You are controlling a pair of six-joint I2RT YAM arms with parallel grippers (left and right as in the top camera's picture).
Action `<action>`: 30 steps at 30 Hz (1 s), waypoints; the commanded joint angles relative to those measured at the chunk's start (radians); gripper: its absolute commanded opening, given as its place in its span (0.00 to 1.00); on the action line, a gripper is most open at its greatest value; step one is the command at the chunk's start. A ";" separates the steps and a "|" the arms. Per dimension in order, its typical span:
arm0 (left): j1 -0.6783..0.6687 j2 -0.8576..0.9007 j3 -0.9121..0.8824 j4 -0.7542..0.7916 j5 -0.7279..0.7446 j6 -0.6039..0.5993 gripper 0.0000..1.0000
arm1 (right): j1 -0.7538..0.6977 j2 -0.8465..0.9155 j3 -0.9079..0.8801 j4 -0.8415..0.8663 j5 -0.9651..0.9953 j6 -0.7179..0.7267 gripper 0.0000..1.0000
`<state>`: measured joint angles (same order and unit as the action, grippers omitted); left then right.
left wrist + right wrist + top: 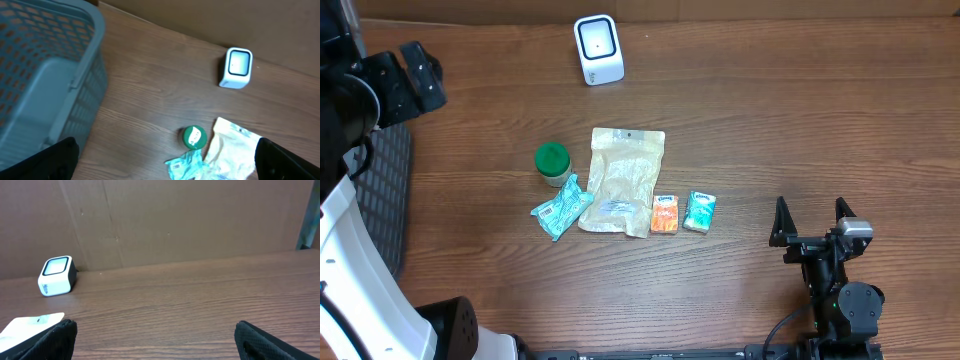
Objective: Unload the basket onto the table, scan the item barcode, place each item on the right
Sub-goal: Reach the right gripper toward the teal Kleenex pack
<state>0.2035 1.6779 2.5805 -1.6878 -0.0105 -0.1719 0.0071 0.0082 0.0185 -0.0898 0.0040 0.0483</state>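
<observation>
Right gripper is sitting nearest, fingers spread, holding nothing. Mid-table, orange packet, teal packet, pouch and green-lidded jar are lying clustered. Left gripper is hovering spread near basket. Scanner is standing farthest, well apart.

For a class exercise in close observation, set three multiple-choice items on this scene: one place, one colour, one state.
1. Where is the white scanner? A. beyond the beige pouch, apart from it; B. on the pouch; C. under the pouch.
2. The jar's lid is: A. red; B. green; C. black.
3. The right gripper is: A. open, empty; B. shut on the jar; C. shut on the pouch.
Answers: 1 A, bare table separates them; 2 B, green from overhead; 3 A, fingers spread, nothing between.
</observation>
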 commanded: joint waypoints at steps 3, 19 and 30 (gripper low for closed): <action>0.006 0.017 0.009 -0.002 -0.048 0.023 1.00 | -0.002 -0.005 -0.010 0.009 -0.003 0.011 1.00; 0.006 0.019 0.008 -0.002 -0.048 0.023 1.00 | -0.002 0.075 0.164 -0.095 -0.294 0.168 1.00; 0.006 0.019 0.008 -0.002 -0.048 0.023 0.99 | -0.002 0.472 0.609 -0.471 -0.344 0.161 1.00</action>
<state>0.2035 1.6928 2.5805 -1.6878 -0.0429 -0.1719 0.0067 0.3889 0.5289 -0.5194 -0.3111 0.2054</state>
